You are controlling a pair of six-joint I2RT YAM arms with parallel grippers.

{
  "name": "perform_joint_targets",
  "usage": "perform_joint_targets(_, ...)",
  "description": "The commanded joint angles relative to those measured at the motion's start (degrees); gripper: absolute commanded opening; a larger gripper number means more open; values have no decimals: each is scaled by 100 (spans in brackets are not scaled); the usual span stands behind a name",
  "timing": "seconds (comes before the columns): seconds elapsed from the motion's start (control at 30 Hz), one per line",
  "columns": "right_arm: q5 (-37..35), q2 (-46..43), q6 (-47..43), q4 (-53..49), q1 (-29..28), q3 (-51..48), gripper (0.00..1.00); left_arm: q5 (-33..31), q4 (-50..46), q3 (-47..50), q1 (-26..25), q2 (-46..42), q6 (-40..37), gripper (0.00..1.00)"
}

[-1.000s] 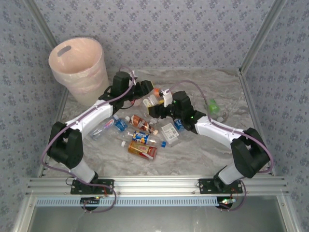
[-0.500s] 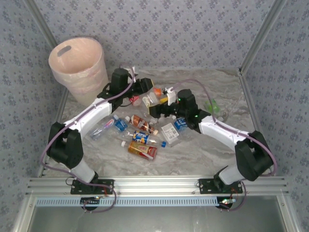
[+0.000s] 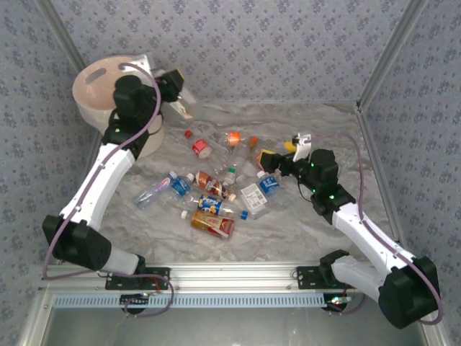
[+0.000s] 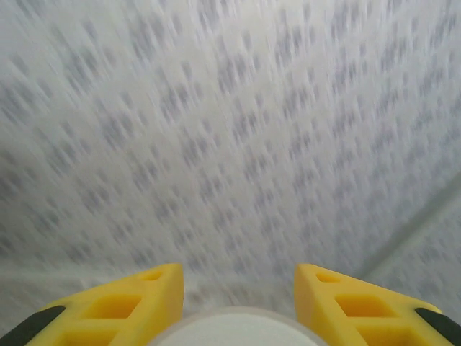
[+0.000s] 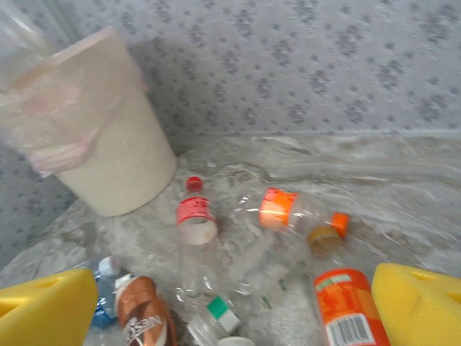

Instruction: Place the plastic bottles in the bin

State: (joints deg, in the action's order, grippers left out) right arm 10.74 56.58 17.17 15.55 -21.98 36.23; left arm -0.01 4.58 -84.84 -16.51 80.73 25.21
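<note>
My left gripper (image 3: 181, 97) is raised beside the bin (image 3: 92, 83), a tall pale pink-beige wastebasket at the far left corner. It is shut on a clear plastic bottle (image 3: 184, 109). The left wrist view shows that bottle's pale round end (image 4: 238, 328) between the yellow fingers (image 4: 148, 295), with blurred wallpaper behind. My right gripper (image 3: 277, 153) hangs open over the right side of the pile, nothing between its fingers (image 5: 43, 306). Ahead of it lie a red-labelled bottle (image 5: 196, 216), an orange-banded bottle (image 5: 277, 207) and an orange-labelled one (image 5: 349, 306). The bin (image 5: 108, 158) stands beyond.
Several more bottles lie in the middle of the marble table: a blue-labelled one (image 3: 175, 186), a brown one (image 3: 213, 184), a flat orange-red one (image 3: 212, 224). Patterned walls enclose the back and sides, with metal posts at the corners (image 3: 382, 65).
My left arm has swung up and left from the pile to the bin, carrying a bottle. My right gripper has opened wide and drawn back to the right.
</note>
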Motion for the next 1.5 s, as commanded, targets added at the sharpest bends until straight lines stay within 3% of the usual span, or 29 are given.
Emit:
perform_joint_targets(0.0, -466, -235, 179, 55, 110, -162, 100, -1239, 935, -197, 135, -186, -1012, 42)
perform_joint_targets(0.17, -546, -307, 212, 45, 149, -224, 100, -2024, 1278, -531, 627, 209, -1427, 42)
perform_joint_targets(0.43, -562, -331, 243, 3, 157, -221, 100, -2245, 692, -1299, 1512, 1247, -1108, 43)
perform_joint_targets(0.63, -651, -332, 269, -111, 158, -222, 100, -1394, -447, -1884, 1903, 1994, -174, 43)
perform_joint_targets(0.97, -977, -336, 346, -499, 172, -182, 100, -167, -809, -1857, 1946, 2501, 712, 43)
perform_joint_targets(1.2, -1054, -311, 393, -627, 189, -181, 100, -11, -1119, -1853, 1977, 2865, 980, 44)
perform_joint_targets(1.47, -1231, -268, 493, -867, 267, -136, 100, 48, -1538, -2016, 2020, 3165, 1271, 59)
